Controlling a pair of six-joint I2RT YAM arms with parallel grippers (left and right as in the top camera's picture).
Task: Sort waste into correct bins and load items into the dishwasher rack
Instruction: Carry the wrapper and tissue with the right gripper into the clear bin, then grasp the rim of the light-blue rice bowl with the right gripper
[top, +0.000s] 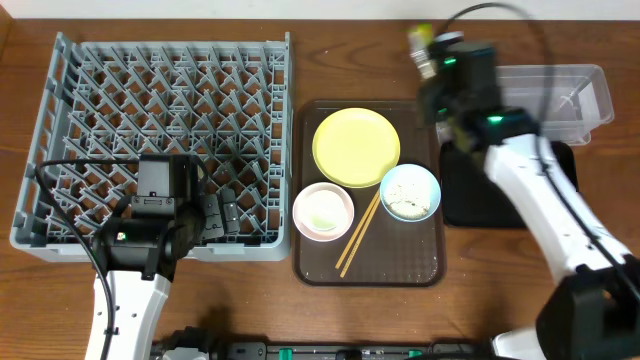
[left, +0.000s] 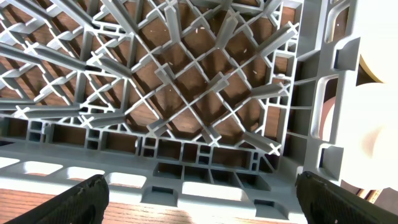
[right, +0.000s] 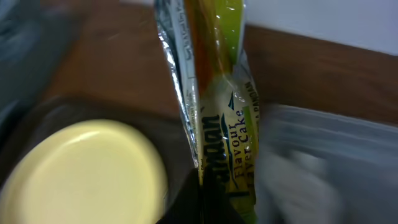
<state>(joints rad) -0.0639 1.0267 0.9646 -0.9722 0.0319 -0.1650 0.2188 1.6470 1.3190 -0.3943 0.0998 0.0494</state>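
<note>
1. overhead view: the right gripper (top: 432, 68) sits in the upper right of the frame, above the wood table (top: 250, 310), in the gap between the brown tray (top: 305, 270) and the clear tub (top: 560, 100). it is clamped on the yellow-orange-green wrapper (top: 420, 42), which sticks out from the fingertips toward the upper left.
2. the wrapper is off the table and is inside neither bin. the clear tub lies just right of it, and the black tray (top: 470, 200) sits below it, partly hidden under the right arm.
3. right wrist view: the wrapper (right: 217, 93) hangs upright down the middle of the frame, pinched at its lower end between the dark fingers (right: 211, 202). the yellow plate (right: 87, 174) is at lower left and the blurred clear tub (right: 329, 162) is at right.
4. on the brown tray, the yellow plate (top: 356, 147) is at the top, the white bowl (top: 323, 211) at lower left, and the light blue bowl (top: 410, 192) at right with pale scraps inside. the chopsticks (top: 358, 235) lie slantwise between the two bowls.
5. the dishwasher rack (top: 160, 140) fills the upper left and holds none of the dishes.
6. the left gripper (top: 220, 215) rests at the rack's lower right corner.
7. left wrist view: the left gripper (left: 202, 196) has its jaws spread wide and grips nothing. its fingers (left: 74, 202) sit at the two bottom corners, above the rack, inside its near wall.
</note>
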